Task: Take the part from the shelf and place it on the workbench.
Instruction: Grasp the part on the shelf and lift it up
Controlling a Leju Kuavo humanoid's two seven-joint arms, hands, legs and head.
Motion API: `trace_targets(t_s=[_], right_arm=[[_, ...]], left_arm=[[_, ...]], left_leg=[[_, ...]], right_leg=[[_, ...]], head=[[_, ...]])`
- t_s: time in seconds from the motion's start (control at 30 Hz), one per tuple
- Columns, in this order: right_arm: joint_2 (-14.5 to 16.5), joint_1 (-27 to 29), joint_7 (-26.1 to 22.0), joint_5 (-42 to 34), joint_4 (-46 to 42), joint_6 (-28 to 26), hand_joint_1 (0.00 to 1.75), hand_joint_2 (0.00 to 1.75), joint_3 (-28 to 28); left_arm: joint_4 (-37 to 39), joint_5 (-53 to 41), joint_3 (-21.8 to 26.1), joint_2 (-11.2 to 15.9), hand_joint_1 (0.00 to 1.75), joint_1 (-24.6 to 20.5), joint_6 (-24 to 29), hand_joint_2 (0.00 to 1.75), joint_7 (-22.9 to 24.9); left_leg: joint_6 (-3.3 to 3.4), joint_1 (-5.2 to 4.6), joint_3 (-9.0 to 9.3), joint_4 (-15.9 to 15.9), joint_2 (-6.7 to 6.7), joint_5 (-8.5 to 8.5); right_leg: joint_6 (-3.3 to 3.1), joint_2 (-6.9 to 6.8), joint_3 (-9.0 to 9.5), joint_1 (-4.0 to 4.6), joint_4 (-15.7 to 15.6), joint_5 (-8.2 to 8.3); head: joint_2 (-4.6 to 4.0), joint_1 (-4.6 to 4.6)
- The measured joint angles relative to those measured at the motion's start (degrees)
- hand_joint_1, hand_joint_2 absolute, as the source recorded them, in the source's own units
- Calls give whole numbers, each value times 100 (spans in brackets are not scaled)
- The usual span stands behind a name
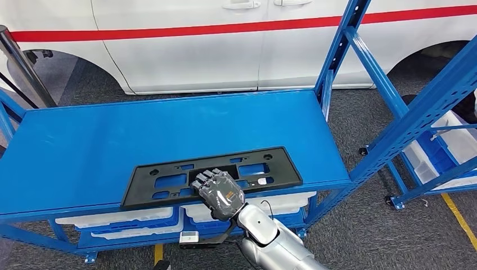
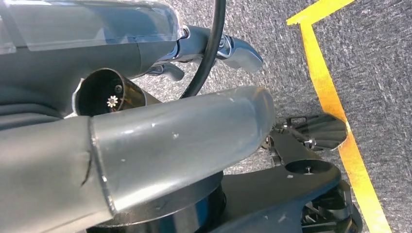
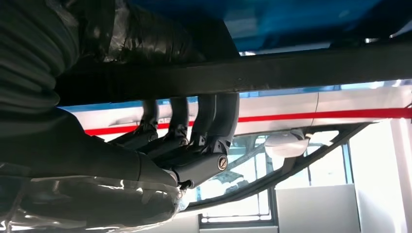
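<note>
Grey speckled carpet [image 1: 365, 236] runs under everything, with a yellow floor line [image 2: 335, 111] painted across it, and a white van [image 1: 225, 45] with a red stripe stands close behind the blue steel shelf [image 1: 84, 152]. The shelf's top deck is smooth, glossy painted metal, wide and rectangular, carried on perforated blue uprights; white plastic bins [image 1: 118, 218] sit in the tier below its front lip. A second blue rack [image 1: 433, 112] leans into sight to my right. The part, a black plastic licence plate bracket [image 1: 169, 166], is held tilted over the deck near its front edge: a long, thin matte panel with rounded corners, pierced by rectangular cut-outs through which the blue shows. My right hand [image 1: 218, 191] comes up from below at the middle of the bracket's near edge, its dark fingers [image 1: 205, 177] laid over the top of the panel. From the right wrist I see those fingers [image 3: 204, 126] hooked around the bracket's black edge [image 3: 291, 68], so I am gripping the part. My left hand [image 2: 145, 145] hangs over the carpet, and I cannot tell how its fingers are set.
</note>
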Motion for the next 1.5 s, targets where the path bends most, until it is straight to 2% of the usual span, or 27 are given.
trace_targets(t_s=[0.13, 0.67, 0.93, 0.97, 1.07, 1.1, 1.5], right_arm=[[-22, -1, 15, -55, -64, -4, 173, 175, 24], [-133, 3, 52, -109, -232, -7, 174, 175, 72], [-346, 70, 127, -211, -517, 1, 174, 175, 68], [-378, 84, 142, -212, -566, 5, 168, 175, 63], [-447, 131, 166, -198, -667, 6, 38, 175, 45], [-464, 150, 168, -188, -685, 9, 0, 175, 39], [-527, 192, 272, -136, -695, 199, 0, 175, 17]], left_arm=[[0, 20, -4, 0, 0, 1, 4, 0, -26], [0, 92, -4, -3, 0, 3, 14, 0, -58], [0, 192, -4, -3, 0, 23, 71, 0, -196], [0, 180, -4, -3, 0, 26, 109, 0, -242], [2, 150, -4, -4, 0, 25, 212, 0, -336], [2, 150, -4, -4, 0, 23, 226, 0, -342], [0, 171, -4, -4, 0, 20, 200, 0, -318]], left_leg=[[5, -2, 2, 1, 0, 3], [3, 2, 6, 1, 0, 5], [4, 3, 6, 1, 1, 5], [4, 3, 6, 1, 1, 5], [4, 3, 6, 1, 1, 5], [4, 3, 6, 1, 1, 5], [3, 3, 6, 1, 2, 5]], right_leg=[[22, 0, -1, -1, 0, 3], [21, 0, -1, 18, 6, 3], [22, 0, -2, 9, 6, 3], [22, 0, -2, 9, 6, 3], [22, 0, -2, 9, 5, 3], [22, 0, -2, 9, 5, 3], [22, 2, -4, 17, 6, 3]], head=[[0, -1], [0, 0], [0, 0], [0, -1], [0, -1], [0, 0], [0, -1]])
